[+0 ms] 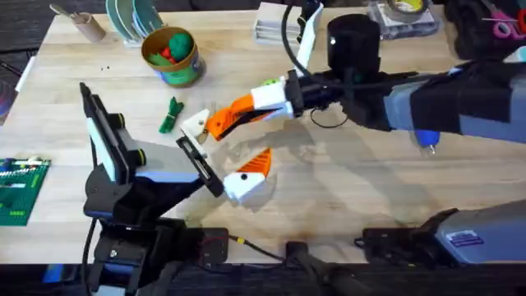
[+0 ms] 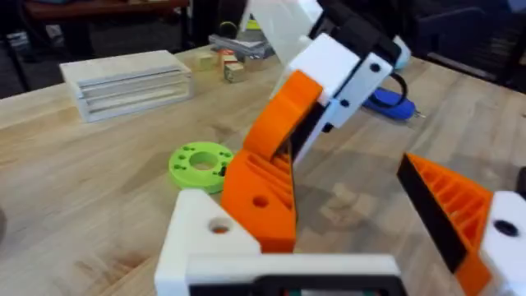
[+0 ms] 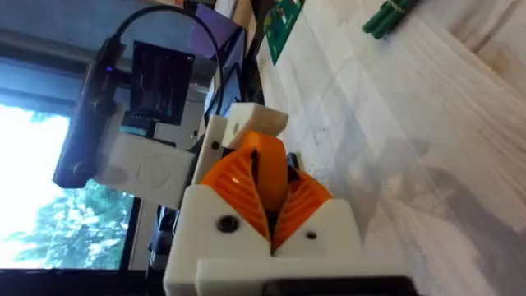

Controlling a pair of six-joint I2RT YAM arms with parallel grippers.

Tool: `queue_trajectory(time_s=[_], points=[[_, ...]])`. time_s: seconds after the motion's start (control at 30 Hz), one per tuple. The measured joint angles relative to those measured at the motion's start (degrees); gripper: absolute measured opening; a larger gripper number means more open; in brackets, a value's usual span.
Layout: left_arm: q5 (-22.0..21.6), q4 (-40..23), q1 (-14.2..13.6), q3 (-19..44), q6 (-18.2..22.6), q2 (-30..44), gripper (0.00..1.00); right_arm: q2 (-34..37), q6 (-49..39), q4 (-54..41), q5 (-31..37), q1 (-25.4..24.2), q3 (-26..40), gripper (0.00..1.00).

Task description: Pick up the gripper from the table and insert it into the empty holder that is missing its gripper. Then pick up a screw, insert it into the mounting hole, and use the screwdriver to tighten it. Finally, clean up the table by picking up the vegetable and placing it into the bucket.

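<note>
The gripper (image 1: 215, 125), a small orange wedge, is held in my right gripper (image 1: 237, 111), which is shut on it after reaching across from the right. In the left wrist view the wedge (image 2: 261, 197) leans against the empty holder (image 2: 207, 234), a white block with a hole on my left arm's tip. My left gripper (image 1: 223, 150) stands open, its other block carrying an orange finger (image 1: 258, 161). The green vegetable (image 1: 170, 115) lies just left of them. The bucket (image 1: 174, 56) stands behind it. The blue screwdriver (image 2: 389, 102) lies beyond, partly under my right arm.
A green ring disc (image 2: 201, 165) lies close behind the holder. A wooden block stack (image 2: 127, 80) stands at the back. A green baseplate (image 1: 18, 191) sits at the left edge, a cardboard tube (image 1: 82, 22) at the back left.
</note>
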Motion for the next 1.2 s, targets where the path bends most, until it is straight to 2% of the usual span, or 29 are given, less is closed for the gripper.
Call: queue_trajectory(time_s=[0.17,0.73,0.87,1.2], points=[[-2.4,0.1,0.5,0.0,-0.7,0.0,0.993,-0.1,0.2,0.5,5.0,2.3,0.0,0.008],[-1.4,0.1,0.4,0.0,-0.9,0.0,0.993,-0.1,-1.7,0.6,7.9,3.5,0.0,0.008],[-0.3,0.1,0.4,0.0,-1.3,0.0,0.993,-0.1,-2.4,0.8,10.3,5.4,0.0,0.008],[-1.9,0.1,0.7,0.0,-2.0,0.0,0.993,-0.1,-3.8,2.8,16.5,8.4,0.0,0.008]])
